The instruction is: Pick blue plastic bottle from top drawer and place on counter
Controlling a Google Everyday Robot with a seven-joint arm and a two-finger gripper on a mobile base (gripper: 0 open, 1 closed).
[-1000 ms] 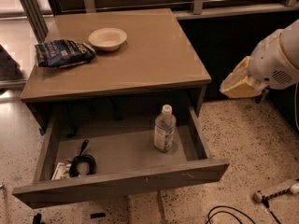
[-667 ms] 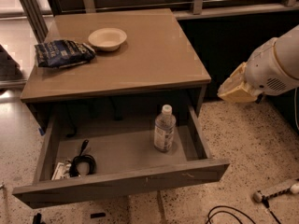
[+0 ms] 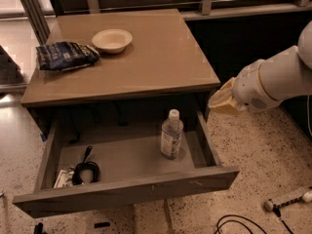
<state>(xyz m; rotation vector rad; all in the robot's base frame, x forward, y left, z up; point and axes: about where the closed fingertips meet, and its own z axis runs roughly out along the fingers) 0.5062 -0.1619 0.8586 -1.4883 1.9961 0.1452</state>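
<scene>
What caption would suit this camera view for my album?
Gripper hovers beside the counter; water bottle stands upright in the open drawer.

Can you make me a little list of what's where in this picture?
blue plastic bottle: standing upright in the right part of the top drawer
top drawer: pulled open
counter: holds a white bowl and a dark blue snack bag at the back left
black cable: coiled in the drawer's front left
pincer: in the air beside the counter's front right corner, not touching the bottle
</scene>
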